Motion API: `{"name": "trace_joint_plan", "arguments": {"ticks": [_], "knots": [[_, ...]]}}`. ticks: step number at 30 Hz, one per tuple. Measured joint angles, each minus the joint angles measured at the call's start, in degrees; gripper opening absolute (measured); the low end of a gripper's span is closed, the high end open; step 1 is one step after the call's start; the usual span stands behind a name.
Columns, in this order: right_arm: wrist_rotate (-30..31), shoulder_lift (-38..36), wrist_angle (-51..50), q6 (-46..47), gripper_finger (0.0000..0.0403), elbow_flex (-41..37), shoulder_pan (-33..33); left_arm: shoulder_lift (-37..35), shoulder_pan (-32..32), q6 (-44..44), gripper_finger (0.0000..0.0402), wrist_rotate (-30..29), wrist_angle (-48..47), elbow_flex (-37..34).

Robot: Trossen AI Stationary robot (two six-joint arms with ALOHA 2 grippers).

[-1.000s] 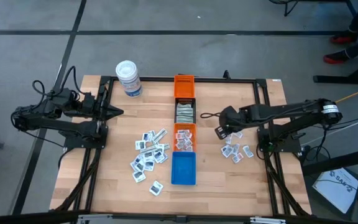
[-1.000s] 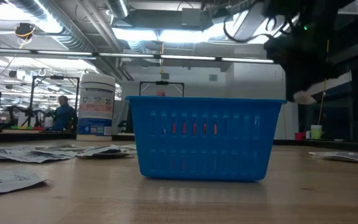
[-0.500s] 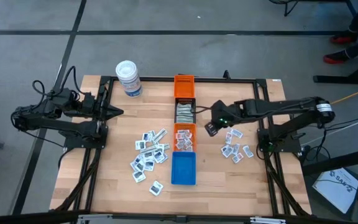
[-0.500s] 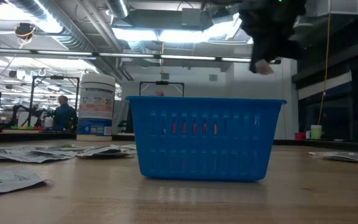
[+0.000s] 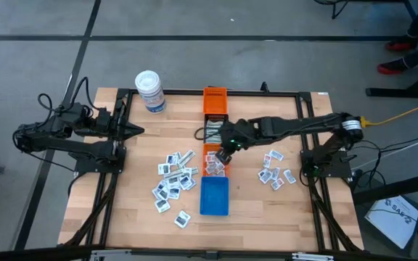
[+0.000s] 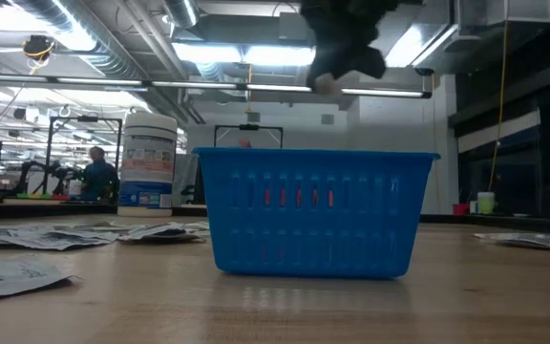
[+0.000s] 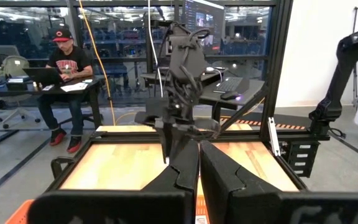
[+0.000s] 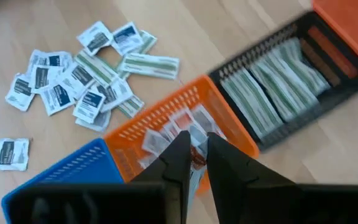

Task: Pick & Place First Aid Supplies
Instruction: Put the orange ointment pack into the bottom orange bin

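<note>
My right gripper (image 5: 224,152) hangs above the nearer orange bin (image 5: 207,171) in the middle row of bins, shut on a small white packet with red print (image 8: 196,160). That bin (image 8: 225,121) holds more such packets. In the low view the packet shows as a pale spot (image 6: 325,85) under the gripper. Loose first aid packets lie flat on the table in a left pile (image 5: 173,180) and a right pile (image 5: 276,172). My left gripper (image 5: 140,131) waits shut at the table's left side, touching nothing. My right gripper pinches the small packet (image 8: 196,163) between its two fingers (image 8: 178,163), which slant down from the table's right side. The packet is lifted clear, above the orange bin. Which edge of it the fingers have is hidden by the fingers themselves.
The row of bins runs down the table's middle: a far orange bin (image 5: 215,98), a black bin (image 5: 216,131) with pale strips, the nearer orange bin, then a blue bin (image 5: 214,196). A white tub (image 5: 151,91) stands at the far left. People sit beyond the table.
My right gripper has travelled from above the right pile toward the table's left, rising and rolling as it went, and now hangs over the nearer orange bin. The packet has stayed between its fingers, lifted clear.
</note>
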Motion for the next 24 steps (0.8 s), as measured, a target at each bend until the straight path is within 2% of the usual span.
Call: {"name": "trace_joint_plan", "arguments": {"ticks": [4,11,18,24], "knots": [[0.0,4.0,0.8,-4.8,0.0051,2.9,1.1,0.0,0.0,0.0,0.0009,0.0,0.0,0.0],[-0.1,9.3,1.1,-13.8,0.0051,3.1,2.4,0.0,0.0,0.0,0.0010,0.0,0.0,0.0],[-0.2,14.9,1.0,-15.9,0.0051,3.1,2.3,0.0,0.0,0.0,0.0012,0.0,0.0,0.0],[-4.1,16.8,1.5,-17.1,0.0065,3.1,2.3,0.0,0.0,0.0,0.0011,0.0,0.0,0.0]]}}
